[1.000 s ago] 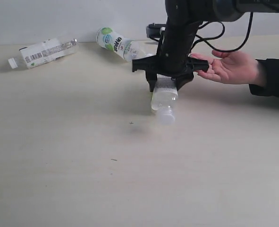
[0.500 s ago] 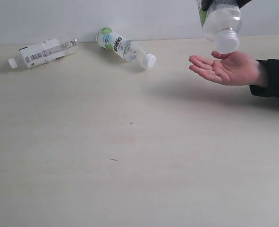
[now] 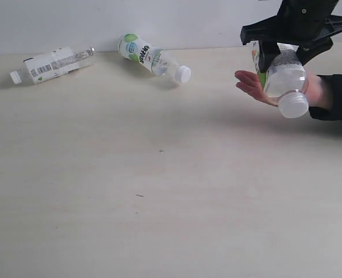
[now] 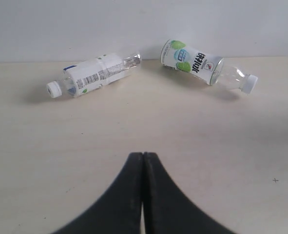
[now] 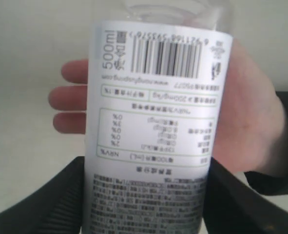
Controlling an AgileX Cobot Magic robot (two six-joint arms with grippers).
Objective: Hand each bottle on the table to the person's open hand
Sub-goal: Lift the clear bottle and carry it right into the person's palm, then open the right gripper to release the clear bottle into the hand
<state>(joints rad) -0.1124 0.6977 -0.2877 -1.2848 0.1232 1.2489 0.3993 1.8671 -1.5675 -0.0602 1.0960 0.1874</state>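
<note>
My right gripper [image 3: 282,51] is shut on a white-capped bottle [image 3: 285,81] and holds it, cap toward the camera, just over the person's open hand [image 3: 250,86]. In the right wrist view the bottle's white barcode label [image 5: 156,122] fills the middle, gripped between both fingers [image 5: 41,204], with the palm [image 5: 253,131] behind it. Two more bottles lie on the table [image 3: 159,197] at the back: a white-labelled one [image 3: 50,63] at far left and a green-white one [image 3: 150,55] near the middle. My left gripper [image 4: 143,157] is shut and empty, away from both.
A pale wall runs behind the table's far edge. The person's black sleeve [image 3: 335,95] is above the table at the right edge. The left wrist view shows the white-labelled bottle [image 4: 92,74] and the green-white bottle [image 4: 202,66] lying ahead of it.
My right gripper lifted the bottle off the table, swung it right above the hand, and has now lowered it onto the palm. The other two bottles have not moved.
</note>
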